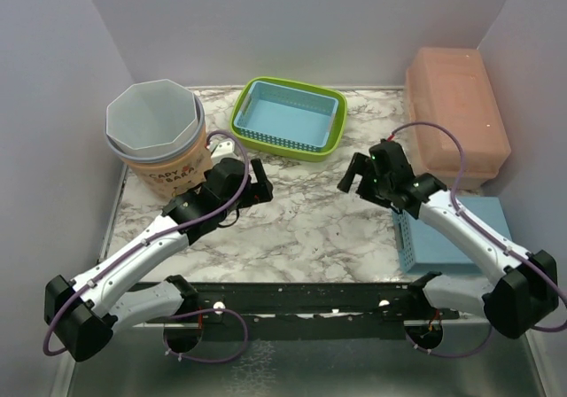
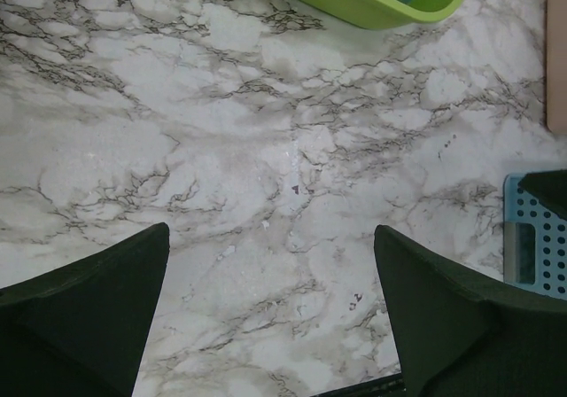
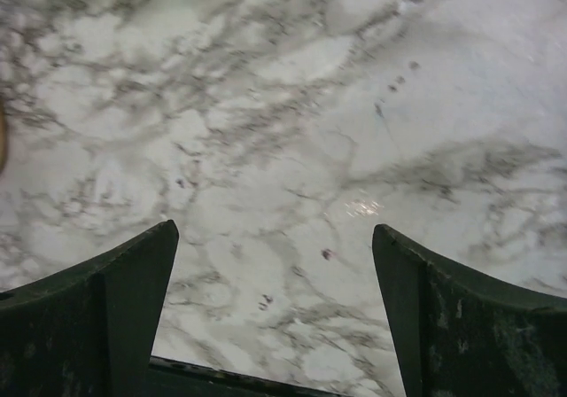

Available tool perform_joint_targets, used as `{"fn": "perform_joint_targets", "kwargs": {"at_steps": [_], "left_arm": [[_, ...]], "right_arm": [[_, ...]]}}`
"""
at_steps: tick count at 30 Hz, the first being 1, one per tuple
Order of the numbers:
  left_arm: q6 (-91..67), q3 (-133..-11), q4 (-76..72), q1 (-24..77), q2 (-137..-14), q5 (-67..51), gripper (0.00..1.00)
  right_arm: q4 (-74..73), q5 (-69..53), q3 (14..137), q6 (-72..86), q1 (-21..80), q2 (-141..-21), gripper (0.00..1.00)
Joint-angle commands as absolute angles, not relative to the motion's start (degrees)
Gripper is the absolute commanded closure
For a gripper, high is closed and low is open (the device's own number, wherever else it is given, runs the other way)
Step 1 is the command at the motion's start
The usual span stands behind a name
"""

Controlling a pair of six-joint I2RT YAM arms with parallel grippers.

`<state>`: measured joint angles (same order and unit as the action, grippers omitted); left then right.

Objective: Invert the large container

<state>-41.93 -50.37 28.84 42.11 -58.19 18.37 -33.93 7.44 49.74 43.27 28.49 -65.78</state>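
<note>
Marble surface (image 1: 301,229) carries the large container (image 1: 456,118), a pink plastic box at two o'clock, close to the right wall. It looks stiff, light and smooth-sided, and probably too broad for a single grip, so the ledge around its rim or its two short ends seem the best holds. The right hand (image 1: 354,174) hovers just right of centre, spread wide and empty. The left hand (image 1: 257,182), towards nine o'clock, is equally wide and empty.
</note>
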Motion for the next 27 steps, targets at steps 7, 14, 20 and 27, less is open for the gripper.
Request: {"fn": "perform_joint_targets", "kwargs": {"at_steps": [7,14,20,27], "left_arm": [[-42.8,-47.2,27.0,42.0,-53.4,14.2,0.01],[-41.8,-46.2,27.3,41.8,-51.5,12.1,0.01],[-41.3,-48.2,28.5,41.8,-51.7,9.2,0.01],[-41.7,-48.0,29.8,41.8,-50.7,8.7,0.01]], "right_arm": [[-27.6,10.3,73.9,37.7,28.2,-87.7,0.03],[-36.0,13.6,97.9,37.0,25.3,-107.5,0.03],[-29.4,8.9,102.4,40.5,22.7,-114.6,0.04],[-18.1,-4.7,97.8,44.7,20.5,-116.2,0.09]]}}
